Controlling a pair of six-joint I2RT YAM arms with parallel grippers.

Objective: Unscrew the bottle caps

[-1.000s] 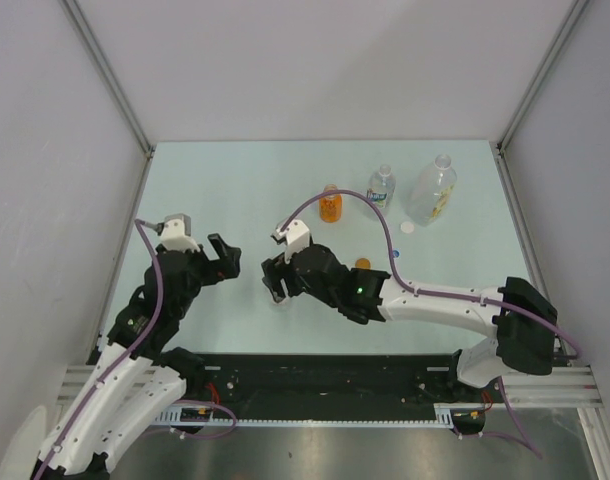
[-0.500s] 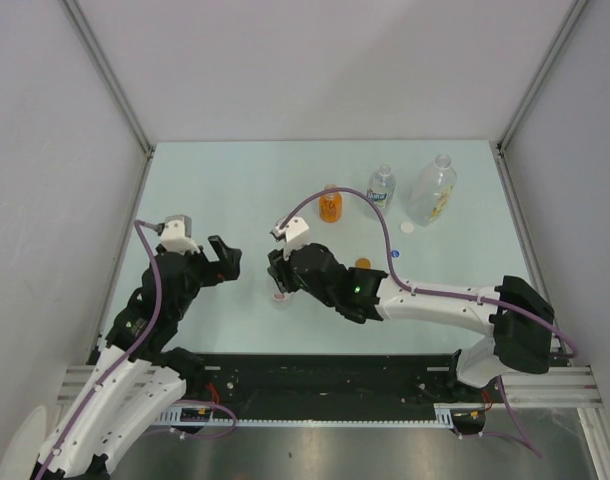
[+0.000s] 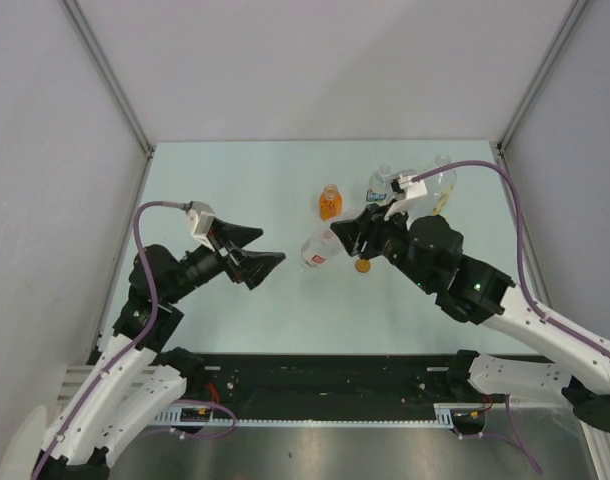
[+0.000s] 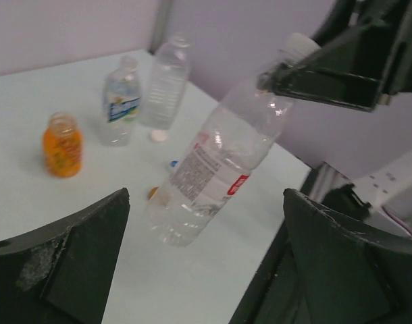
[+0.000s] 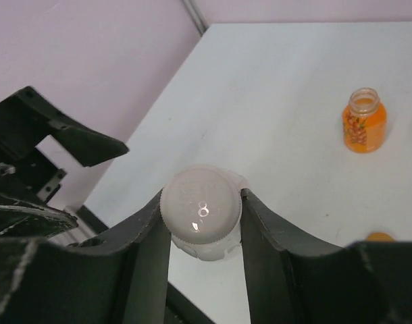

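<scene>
Top external view, going from the left: left gripper (image 3: 272, 245) has its fingers spread wide with nothing in them, pointed at the base of the small red-labelled bottle (image 3: 320, 250). That bottle hangs tilted over the middle of the table (image 3: 225, 180), neck up toward the right. The right gripper (image 3: 341, 232) is clamped on its white cap (image 5: 200, 209), which the right wrist view shows sitting snug between the two fingers.

Handling guess: it looks empty, so very light, with thin clear walls that'll squash or slip if pinched hard. I'd have the left take it low on the body, around the label band, since that's the only thing stopping it spinning along with the cap. Its base is clear of the table.

Looks-wise it's clear ribbed plastic with a white label and a red patch.

Further right and farther back:
- orange bottle (image 3: 330, 203), upright, mouth open
- orange-brown cap (image 3: 362, 266), loose on the table just right of the held bottle
- blue-labelled bottle (image 4: 121, 101) and big clear bottle (image 4: 165, 84), standing together
- loose white cap (image 4: 159, 135) right beside them
</scene>
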